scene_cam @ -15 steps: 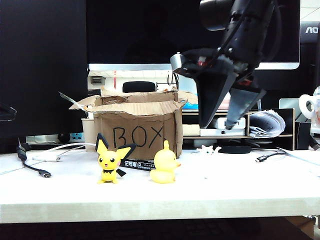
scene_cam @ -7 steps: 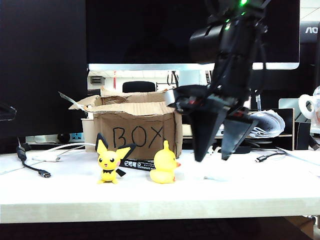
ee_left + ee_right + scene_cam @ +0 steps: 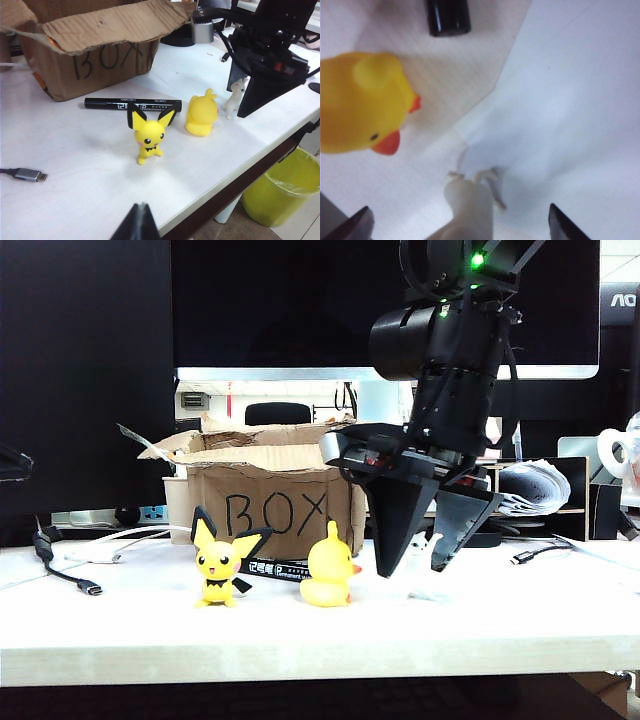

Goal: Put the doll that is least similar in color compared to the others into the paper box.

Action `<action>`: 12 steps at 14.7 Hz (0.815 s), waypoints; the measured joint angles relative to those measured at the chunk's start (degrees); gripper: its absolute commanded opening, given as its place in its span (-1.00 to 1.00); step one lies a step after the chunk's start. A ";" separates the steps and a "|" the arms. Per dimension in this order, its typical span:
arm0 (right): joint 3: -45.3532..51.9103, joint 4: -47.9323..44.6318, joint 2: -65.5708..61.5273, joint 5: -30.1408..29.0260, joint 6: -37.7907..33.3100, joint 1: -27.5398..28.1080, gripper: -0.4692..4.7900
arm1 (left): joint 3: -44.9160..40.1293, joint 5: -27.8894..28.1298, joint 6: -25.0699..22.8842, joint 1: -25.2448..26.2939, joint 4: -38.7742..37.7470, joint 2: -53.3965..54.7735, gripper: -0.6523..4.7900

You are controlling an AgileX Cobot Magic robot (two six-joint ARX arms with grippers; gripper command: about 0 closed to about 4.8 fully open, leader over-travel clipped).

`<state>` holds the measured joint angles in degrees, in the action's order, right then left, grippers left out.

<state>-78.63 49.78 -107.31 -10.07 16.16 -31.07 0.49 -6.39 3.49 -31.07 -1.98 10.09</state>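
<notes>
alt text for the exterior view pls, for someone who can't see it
The right gripper hangs open, fingers straddling the small white doll on a white table. Left of it stand a yellow duck figure, a yellow mouse figure and the paper box.

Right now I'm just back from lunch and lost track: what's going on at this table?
The right gripper hangs over the small white doll with its jaws open, one on each side, not gripping it. The doll stands on the table beside the yellow duck. The yellow mouse figure and a black marker sit in front of the paper box, which has nothing put in yet as far as shows. The left gripper waits in the air at the far left.
</notes>
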 measured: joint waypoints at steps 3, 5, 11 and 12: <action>0.00 -0.42 -0.11 1.31 -0.02 -0.02 0.37 | 0.00 0.00 0.00 0.00 0.00 0.00 -0.78; -0.02 -0.42 -0.11 1.95 0.00 -0.02 0.16 | 0.00 0.00 -0.02 0.00 0.00 0.00 -0.78; -0.02 -0.44 -0.11 2.82 0.11 -0.02 -0.47 | 0.00 -0.02 0.00 0.00 0.00 0.00 -0.78; -0.02 -0.55 -0.11 2.84 -0.02 -0.02 -0.47 | 0.00 0.00 0.00 0.00 0.02 0.00 -0.78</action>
<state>-78.65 49.23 -107.42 -7.22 16.14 -31.09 0.49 -6.39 3.49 -31.07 -1.96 10.09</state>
